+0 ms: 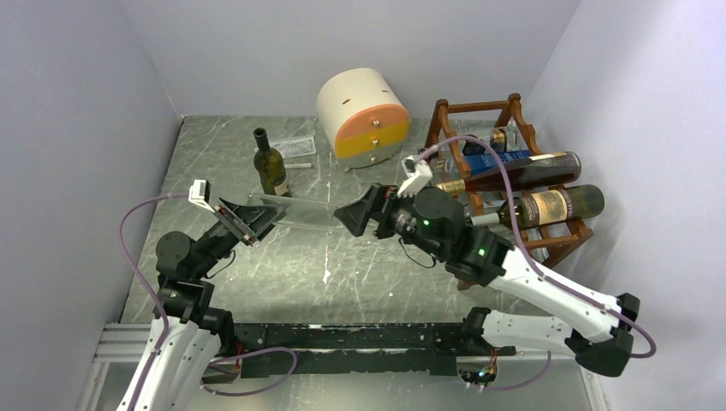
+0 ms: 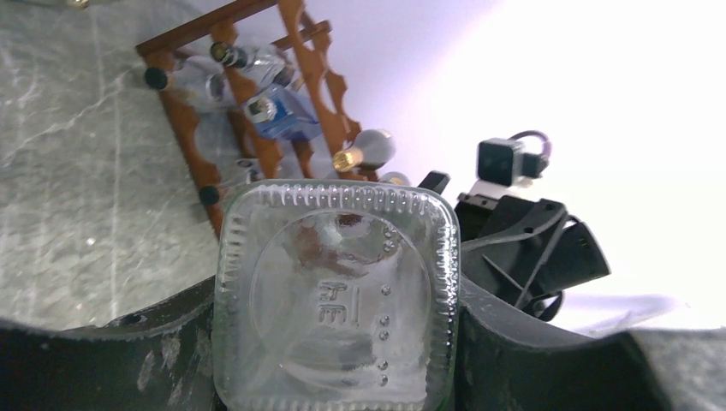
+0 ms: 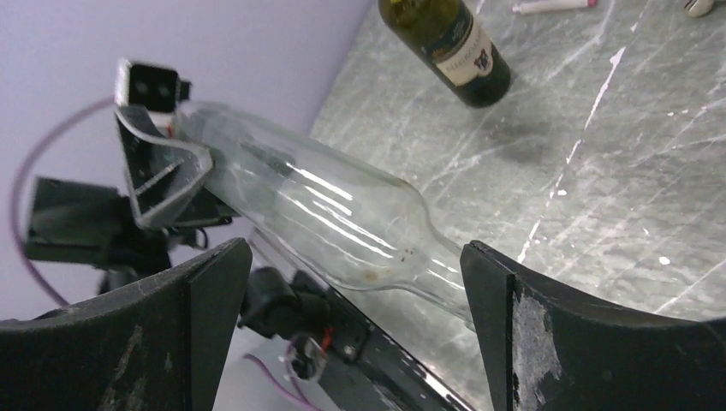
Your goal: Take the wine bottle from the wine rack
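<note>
My left gripper (image 1: 248, 224) is shut on the base of a clear glass wine bottle (image 1: 295, 210) and holds it level above the table, neck pointing right. The base fills the lower middle of the left wrist view (image 2: 336, 282). My right gripper (image 1: 351, 216) is open at the bottle's neck end; in the right wrist view the bottle (image 3: 317, 205) narrows between the spread fingers, closer to the right finger (image 3: 548, 325). The reddish-brown wine rack (image 1: 475, 110) stands at the right rear and holds dark bottles (image 1: 548, 205) and a clear one (image 1: 501, 137). It also shows in the left wrist view (image 2: 184, 128).
A green wine bottle (image 1: 271, 167) stands upright at the left rear, also in the right wrist view (image 3: 454, 47). A round cream-and-orange drawer box (image 1: 364, 116) sits at the back centre. Grey walls close in left, rear and right.
</note>
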